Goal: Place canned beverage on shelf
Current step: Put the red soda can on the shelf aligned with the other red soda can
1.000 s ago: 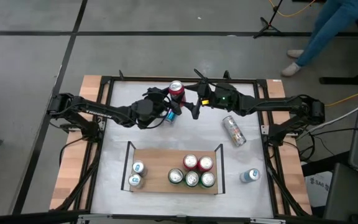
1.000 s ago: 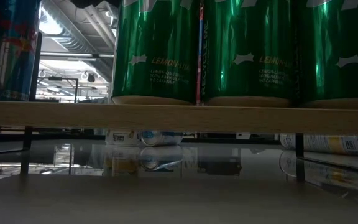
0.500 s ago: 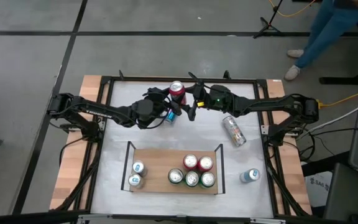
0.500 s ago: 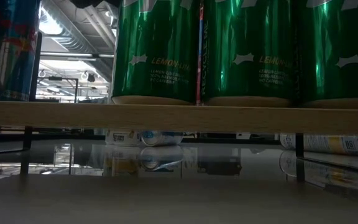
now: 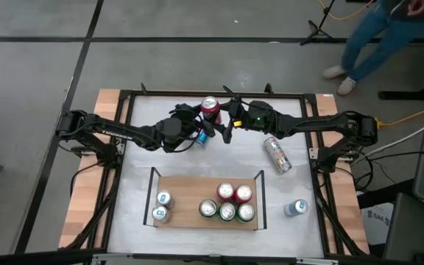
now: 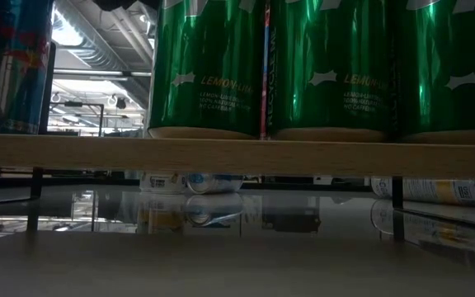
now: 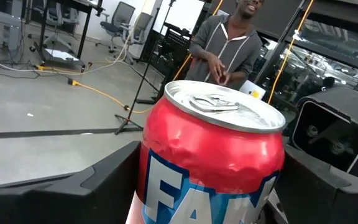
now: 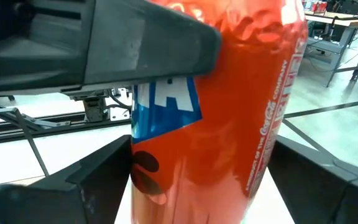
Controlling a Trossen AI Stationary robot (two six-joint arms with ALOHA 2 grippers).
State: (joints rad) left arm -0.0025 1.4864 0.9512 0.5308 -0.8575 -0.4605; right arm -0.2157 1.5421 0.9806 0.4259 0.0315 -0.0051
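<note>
A red can (image 5: 210,109) stands upright near the table's far edge, between my two grippers. My left gripper (image 5: 201,121) is shut on it, reaching in from the table's left. My right gripper (image 5: 225,124) is open, and its fingers (image 8: 98,180) stand on either side of the same can (image 8: 229,112). The shelf (image 5: 190,190), a light-brown board with black end rails, stands near the front. It holds two silver-blue cans (image 5: 162,206), three green cans (image 5: 227,212) and two red cans (image 5: 234,193). In the low view the green cans (image 6: 213,66) stand on the board (image 6: 237,153). My left gripper pinches the red can's side wall (image 7: 166,162) between its two fingers (image 7: 104,180), level, from the table's left. The wall is dented below the rim. The can is upright, top up; its bottom is hidden. My right gripper: I cannot tell whether its fingers touch the can.
A small blue can (image 5: 203,138) lies on the table under my left gripper. A silver can (image 5: 277,154) lies on its side at the right, and it also shows in the low view (image 6: 444,191). A blue-white can (image 5: 295,208) stands at the front right. A person (image 7: 229,43) stands beyond the table.
My right gripper has moved toward the table's left, up to the red can, and now has its fingers on either side of it. My left gripper and the can have kept still. A person beyond the far right corner has walked on.
</note>
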